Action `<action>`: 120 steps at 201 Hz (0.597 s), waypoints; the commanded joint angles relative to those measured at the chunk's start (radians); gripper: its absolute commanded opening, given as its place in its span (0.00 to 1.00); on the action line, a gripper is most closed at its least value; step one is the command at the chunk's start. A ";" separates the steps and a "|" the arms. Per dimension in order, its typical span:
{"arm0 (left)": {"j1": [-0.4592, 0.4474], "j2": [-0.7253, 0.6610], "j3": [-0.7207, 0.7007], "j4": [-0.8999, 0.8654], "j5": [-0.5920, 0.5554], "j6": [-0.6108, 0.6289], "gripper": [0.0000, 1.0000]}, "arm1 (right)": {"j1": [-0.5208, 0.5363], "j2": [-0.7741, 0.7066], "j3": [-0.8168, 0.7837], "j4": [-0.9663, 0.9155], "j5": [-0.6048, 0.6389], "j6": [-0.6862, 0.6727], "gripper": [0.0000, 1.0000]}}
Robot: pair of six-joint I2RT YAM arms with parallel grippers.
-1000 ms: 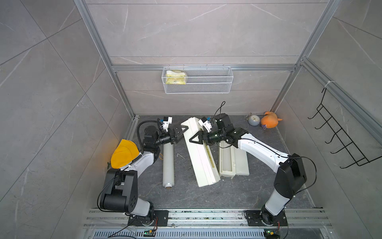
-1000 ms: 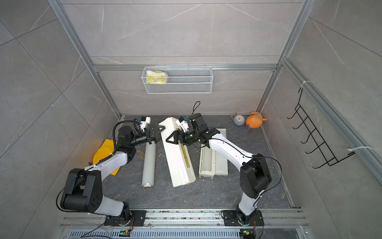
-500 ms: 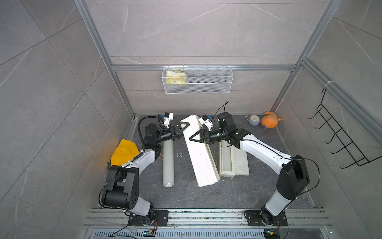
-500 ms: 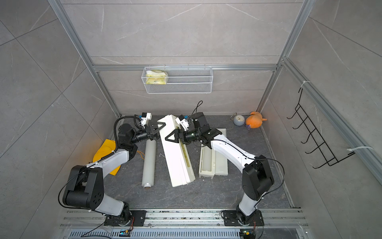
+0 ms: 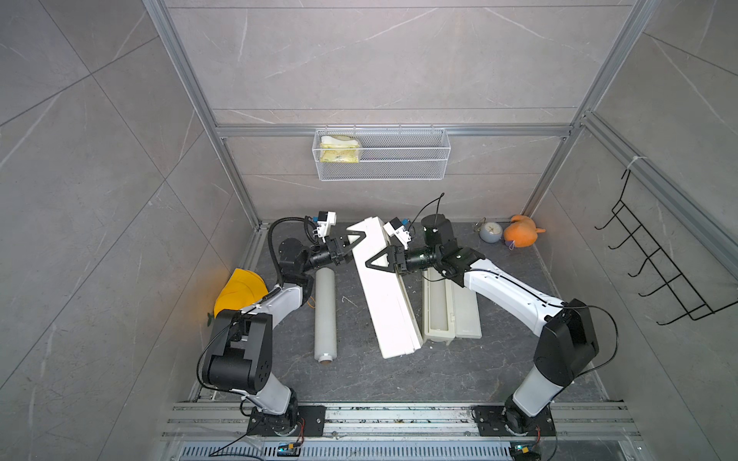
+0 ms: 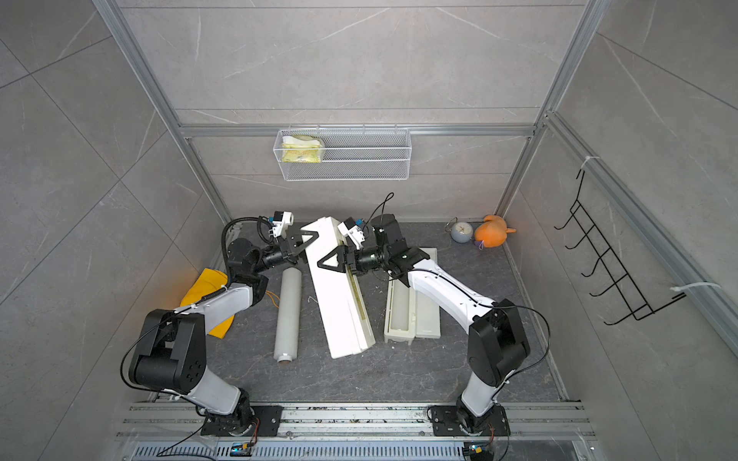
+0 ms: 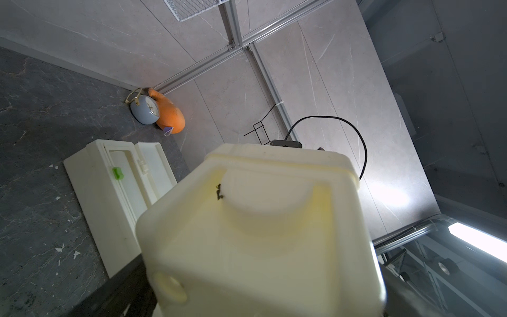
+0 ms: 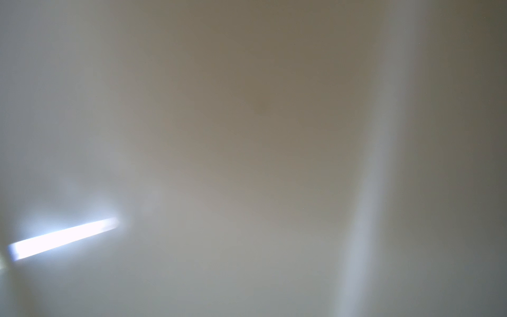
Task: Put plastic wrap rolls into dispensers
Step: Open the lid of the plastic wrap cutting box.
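A: Roll [image 5: 325, 315], where?
B: Flat on the tabletop [image 5: 359, 373] by my left arm, apart from the tilted dispenser [image 5: 383, 307].
A: Pincers?
B: Left pincer [image 5: 355, 239] is spread apart at its far end. Right pincer [image 5: 373, 263] is clamped on it. Open dispenser [image 5: 453, 311] lies beside.

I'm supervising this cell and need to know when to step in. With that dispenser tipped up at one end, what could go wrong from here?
1. The tilted dispenser seems held only at its raised far end by the right gripper. A slip could drop it onto the loose roll or the open dispenser.
2. The open left gripper crowds the same end and could knock it loose.
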 commanded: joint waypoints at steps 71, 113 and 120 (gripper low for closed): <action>-0.020 -0.024 0.040 0.011 0.014 0.022 0.69 | 0.025 -0.030 -0.011 0.029 -0.074 0.019 0.85; -0.004 -0.044 -0.009 0.007 -0.020 0.041 0.71 | -0.021 -0.079 -0.114 0.227 -0.073 0.158 0.85; 0.000 -0.046 -0.016 0.016 -0.030 0.036 0.71 | -0.032 -0.093 -0.141 0.289 -0.075 0.196 0.85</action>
